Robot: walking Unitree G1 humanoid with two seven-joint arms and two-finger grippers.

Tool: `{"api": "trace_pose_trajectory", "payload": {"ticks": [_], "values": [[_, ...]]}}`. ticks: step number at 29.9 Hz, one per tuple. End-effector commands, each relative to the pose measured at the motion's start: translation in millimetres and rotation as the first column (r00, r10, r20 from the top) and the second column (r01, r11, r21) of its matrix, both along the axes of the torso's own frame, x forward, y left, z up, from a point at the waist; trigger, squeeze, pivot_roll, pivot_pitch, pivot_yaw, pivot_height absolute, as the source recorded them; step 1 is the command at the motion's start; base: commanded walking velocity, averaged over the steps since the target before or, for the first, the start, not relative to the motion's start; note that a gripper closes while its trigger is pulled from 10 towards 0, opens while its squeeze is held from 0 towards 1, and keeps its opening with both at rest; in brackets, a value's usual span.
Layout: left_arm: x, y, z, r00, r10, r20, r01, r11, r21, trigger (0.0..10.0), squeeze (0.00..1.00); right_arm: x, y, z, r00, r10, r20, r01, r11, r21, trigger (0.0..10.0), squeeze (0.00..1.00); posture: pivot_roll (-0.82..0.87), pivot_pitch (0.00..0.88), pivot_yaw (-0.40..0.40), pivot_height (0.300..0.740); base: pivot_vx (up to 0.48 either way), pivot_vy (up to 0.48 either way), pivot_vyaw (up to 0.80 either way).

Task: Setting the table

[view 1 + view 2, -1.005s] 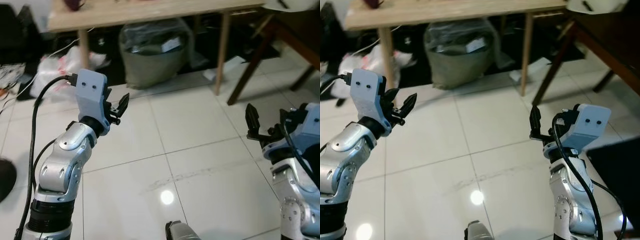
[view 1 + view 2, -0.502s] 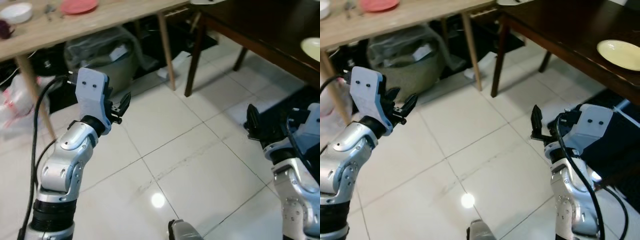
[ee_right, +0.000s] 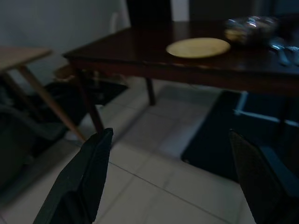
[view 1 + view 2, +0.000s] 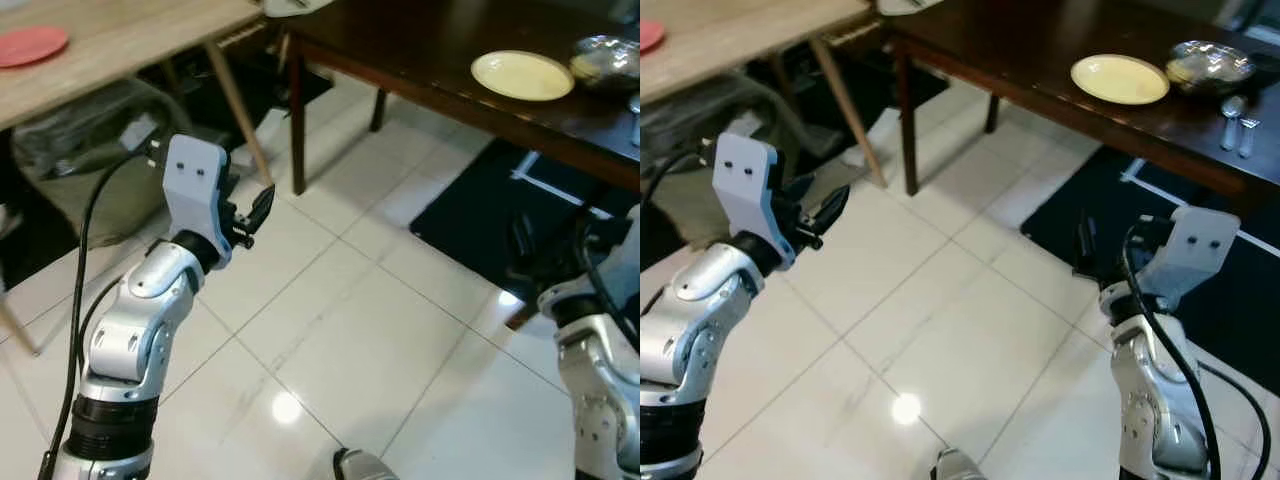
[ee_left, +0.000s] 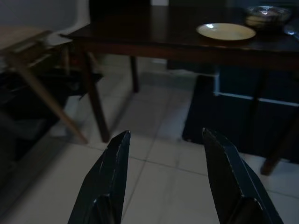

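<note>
Approach step: both grippers, left gripper (image 5: pixel 163 179) and right gripper (image 3: pixel 170 175), are empty with fingers spread. Next move: close in on the dark surface (image 4: pixel 1040 60), upper right, bearing a yellow plate (image 4: pixel 1120 78).

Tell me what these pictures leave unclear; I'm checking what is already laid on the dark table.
- Shiny silver bowl: contents blurred in both eye views.
- Metal cutlery: too small to tell spoon from fork.
- Dark wooden table: far side cut off by the frame's top edge.
- Pale yellow round plate: looks empty; wrist views too dim to confirm.
</note>
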State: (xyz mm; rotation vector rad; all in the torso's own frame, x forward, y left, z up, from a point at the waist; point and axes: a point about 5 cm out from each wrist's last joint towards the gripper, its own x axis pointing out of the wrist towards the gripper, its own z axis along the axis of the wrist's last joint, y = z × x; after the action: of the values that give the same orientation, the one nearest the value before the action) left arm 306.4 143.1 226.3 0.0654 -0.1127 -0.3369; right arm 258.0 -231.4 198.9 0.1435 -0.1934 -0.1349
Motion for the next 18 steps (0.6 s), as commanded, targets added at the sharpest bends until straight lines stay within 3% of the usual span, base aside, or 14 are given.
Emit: {"api": "trace_pose_trajectory", "payload": {"ticks": [1,18], "values": [[-0.7,1.8,-4.9,1.000,0.002,-0.020,-0.001,1.000,0.004,10.0,0.00,-0.9,-0.9,-4.2,1.000,-0.007,-0.018,0.008,1.000,0.009,10.0,0.00,-0.16,0.065,0.091,0.740,0.000,0.000,-0.80],[-0.6,0.5,-5.1,1.000,0.000,-0.018,0.000,1.000,0.003,10.0,0.00,-1.3,-2.0,-3.7,1.000,-0.009,-0.024,0.009,1.000,0.003,10.0,0.00,-0.16,0.073,0.089,0.740,0.000,0.000,-0.80]]}}
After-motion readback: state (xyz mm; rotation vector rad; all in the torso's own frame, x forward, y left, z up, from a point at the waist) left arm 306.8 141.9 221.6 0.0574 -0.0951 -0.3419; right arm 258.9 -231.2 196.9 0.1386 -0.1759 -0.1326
